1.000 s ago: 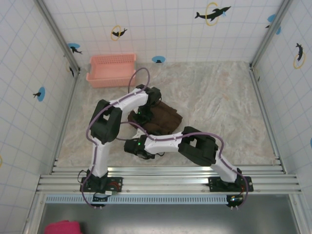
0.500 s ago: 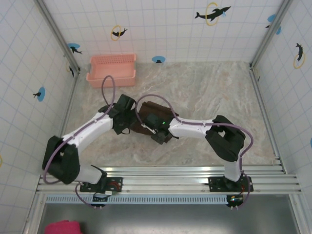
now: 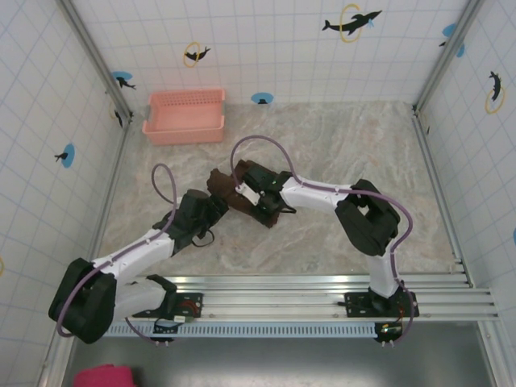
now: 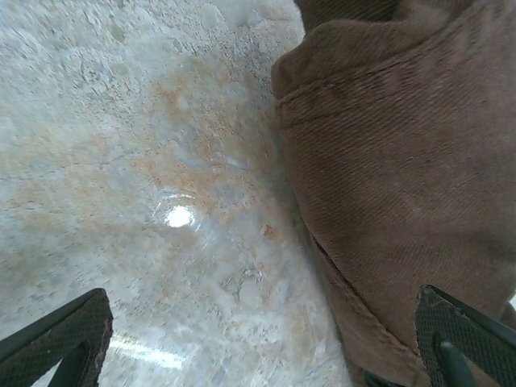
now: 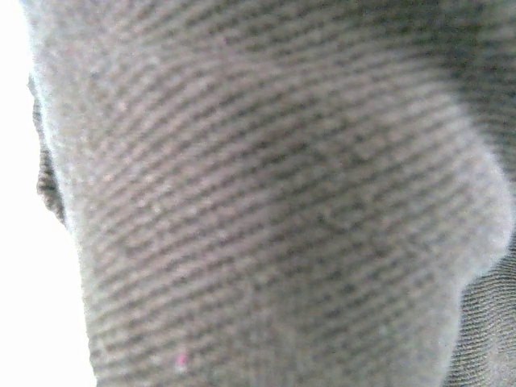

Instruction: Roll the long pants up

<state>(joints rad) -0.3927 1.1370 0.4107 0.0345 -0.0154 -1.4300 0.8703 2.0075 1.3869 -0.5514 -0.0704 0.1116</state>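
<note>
**A:** Pants (image 4: 395, 177): where are we?

**B:** Mid-table (image 3: 347, 153), one brown bundle. From the top cam we see a length sticking out to the left, toward the L gripper. We'd call the roll not done yet.

**A:** Tight?

**B:** Can't say. L wrist cam shows a thick seamed edge lying flat on the table. Whether the rest is tight is hidden under the R gripper (image 3: 246, 196).

**A:** Grippers?

**B:** R sits on top of the bundle. Its cam sees fabric v. close, blurred, so pinching or just pressing, we can't tell. L gripper (image 4: 262, 294) has fingers spread wide, empty, just beside the bundle's left side.

**A:** Left to do?

**B:** Our guess: R lets go, then we roll in that length and check the roll holds. Basket (image 3: 184, 131) is well apart at far left, not involved.
</note>
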